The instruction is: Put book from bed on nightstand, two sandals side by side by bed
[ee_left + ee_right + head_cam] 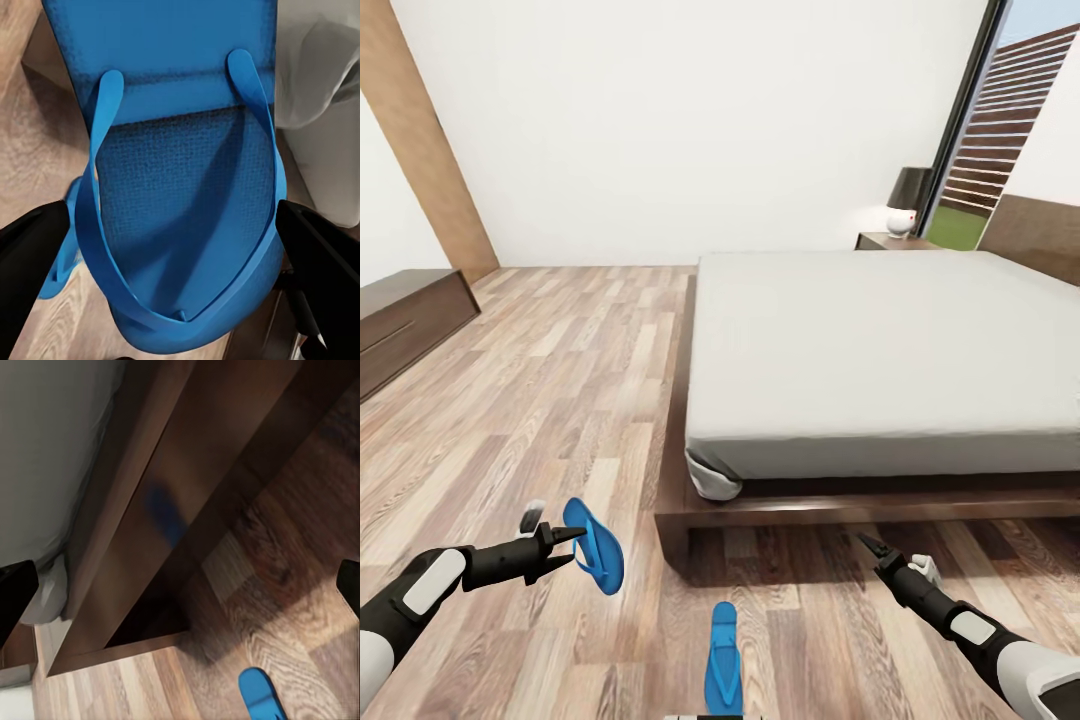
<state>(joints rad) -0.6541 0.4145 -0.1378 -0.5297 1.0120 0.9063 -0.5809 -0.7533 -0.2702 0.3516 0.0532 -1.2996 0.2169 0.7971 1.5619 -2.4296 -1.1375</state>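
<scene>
Nearest the head camera, at the bottom centre of the frame, a bright blue flat sandal with thin straps (pixel 722 660) lies on the wood-plank floor (pixel 560 400), its length running up and down the picture. At the lower left, the left arm reaches in from the edge, its black forearm roughly level and pointing right. The left gripper (pixel 575 543) holds a second bright blue sandal (pixel 594 546) lifted off the floor and tilted on edge; in the left wrist view this sandal (pixel 184 187) sits between the two dark fingers (pixel 30 240), which press against its outer edges, so the jaws are clamped on it. At the lower right, the right arm slants up and left from the corner, and the right gripper (pixel 874 546) points toward the foot of the bed with nothing in it. In the right wrist view its fingertips (pixel 15 592) stand far apart at the frame's two sides, jaws spread.

Across the centre and right stands the large low bed with a dark brown wooden frame and light grey mattress (pixel 880 350). Beyond it, at the upper right, a dark reddish-brown nightstand (pixel 885 241) carries a lamp with a dark shade (pixel 908 200). A dark low cabinet (pixel 405 320) sits at the left edge.
</scene>
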